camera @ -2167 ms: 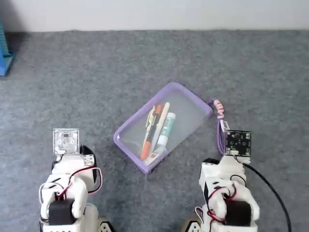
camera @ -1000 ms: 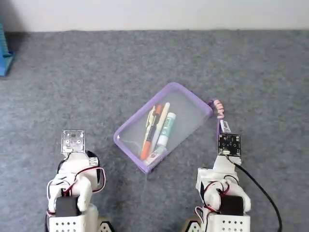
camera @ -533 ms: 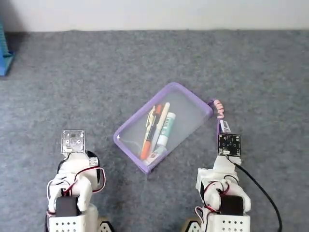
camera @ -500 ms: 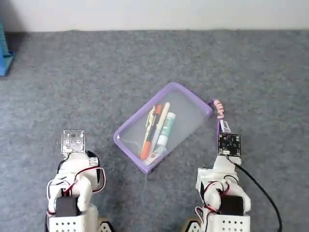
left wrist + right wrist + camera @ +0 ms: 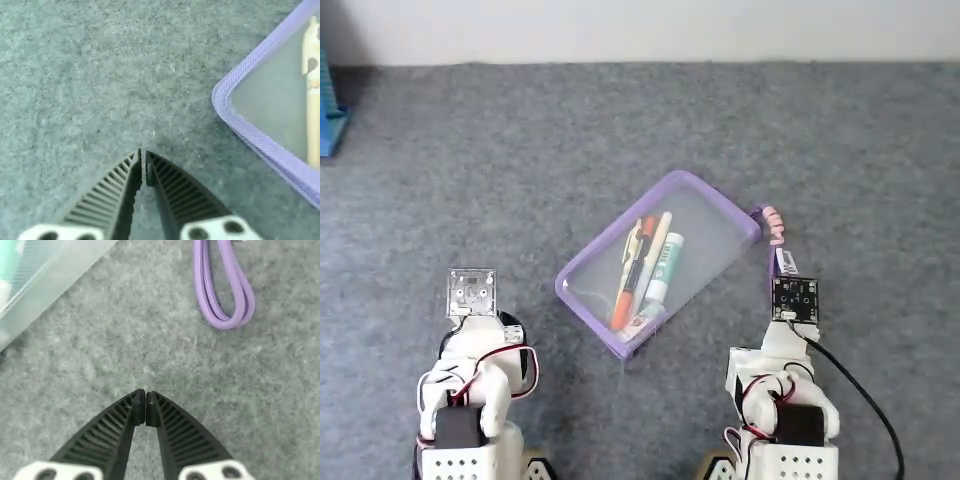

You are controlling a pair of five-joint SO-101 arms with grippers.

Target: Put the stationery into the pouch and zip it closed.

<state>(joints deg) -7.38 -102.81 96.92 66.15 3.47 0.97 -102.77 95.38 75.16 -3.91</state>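
Pouch point(image 5: 660, 262) is noted near the middle of the table point(image 5: 470, 150), lying diagonally, with the stationery point(image 5: 648, 268) seen inside through its clear face. Left gripper point(image 5: 142, 167) and right gripper point(image 5: 145, 404) are held toward the near edge, jaws pressed together on nothing, both apart from the pouch. Zip state cannot be confirmed. If closure is incomplete, a pouch corner is best pinned by one gripper while the puller, judged to sit by the purple strap point(image 5: 225, 295), is drawn slowly along the rim.
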